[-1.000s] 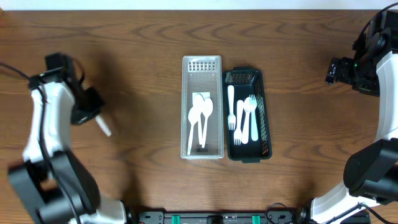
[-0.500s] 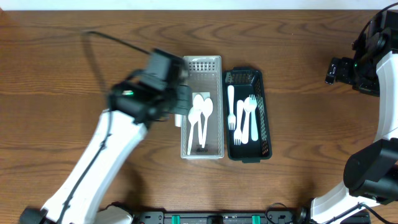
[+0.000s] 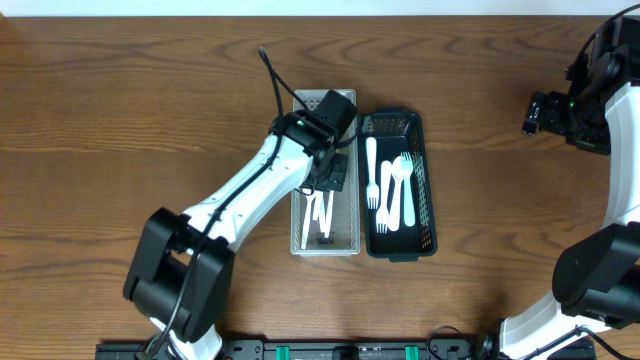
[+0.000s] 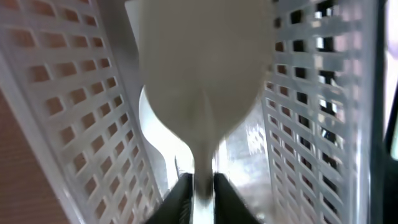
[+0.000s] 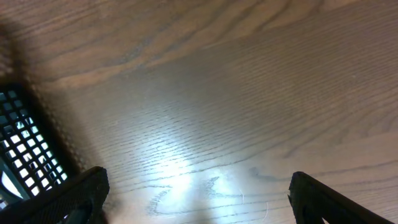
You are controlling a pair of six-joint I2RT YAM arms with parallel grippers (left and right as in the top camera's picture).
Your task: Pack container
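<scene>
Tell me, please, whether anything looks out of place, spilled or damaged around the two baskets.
Nothing stands out. The white basket and black basket sit side by side, each with white cutlery lying inside. The left gripper holds a white spoon over the white basket, as expected for packing.

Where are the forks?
In the overhead view, the forks lie in the black basket mid-table, just right of the white basket.

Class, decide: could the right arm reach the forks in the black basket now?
Probably yes: the forks lie uncovered in the open black basket, the left gripper is over the white basket, and only bare table lies between.
</scene>
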